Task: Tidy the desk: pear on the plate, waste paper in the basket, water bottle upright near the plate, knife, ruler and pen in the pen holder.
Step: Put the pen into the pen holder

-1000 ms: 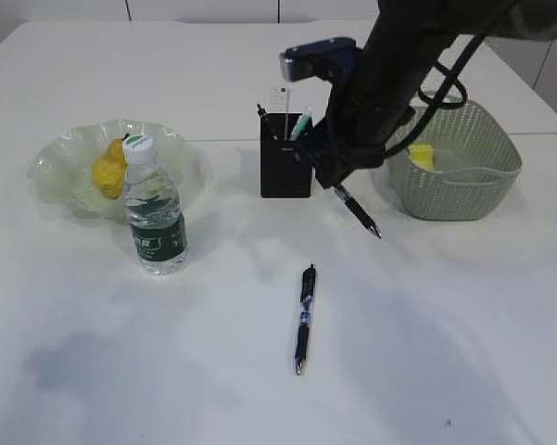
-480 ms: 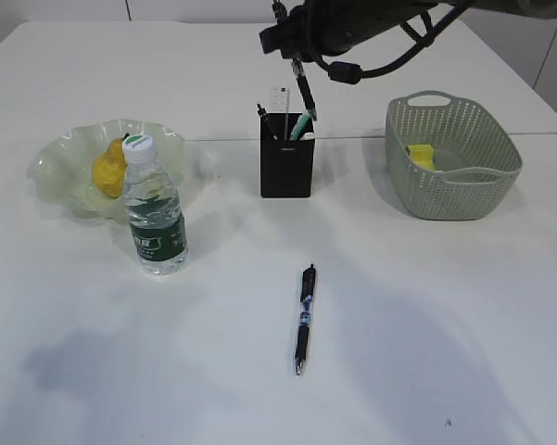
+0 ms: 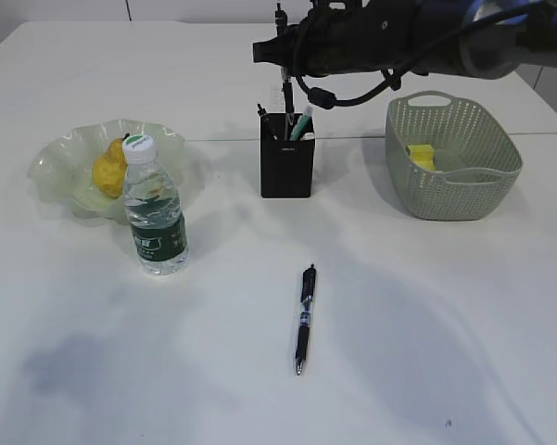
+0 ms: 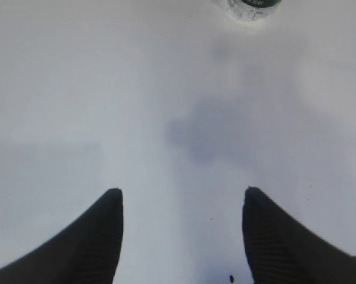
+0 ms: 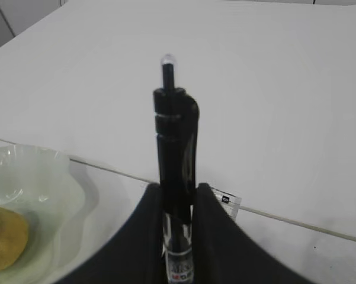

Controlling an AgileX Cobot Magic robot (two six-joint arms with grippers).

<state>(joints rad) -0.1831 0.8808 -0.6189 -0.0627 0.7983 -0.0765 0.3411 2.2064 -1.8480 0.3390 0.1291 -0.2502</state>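
My right gripper (image 3: 283, 52) hangs above the black pen holder (image 3: 286, 169), shut on a black pen (image 3: 279, 15) that stands upright, tip down. In the right wrist view the pen (image 5: 175, 136) rises between the closed fingers (image 5: 143, 236) of the gripper (image 5: 176, 198). A second pen (image 3: 304, 318) lies on the desk (image 3: 426, 324). The holder has the green knife (image 3: 303, 121) and the ruler (image 3: 281, 96) in it. The pear (image 3: 109, 170) sits in the plate (image 3: 54, 158), and the water bottle (image 3: 155, 209) is upright beside it. Yellow waste paper (image 3: 421, 156) lies in the basket (image 3: 456, 190). My left gripper (image 4: 182, 198) is open over bare desk.
The bottle's base (image 4: 252, 6) shows at the top edge of the left wrist view. The plate (image 5: 44, 177) and pear (image 5: 5, 236) lie at the lower left of the right wrist view. A seam (image 3: 213, 140) crosses the desk behind the holder.
The right arm lifted the pen from a slant beside the holder, turned it upright and brought it over the holder. The left gripper has not moved.
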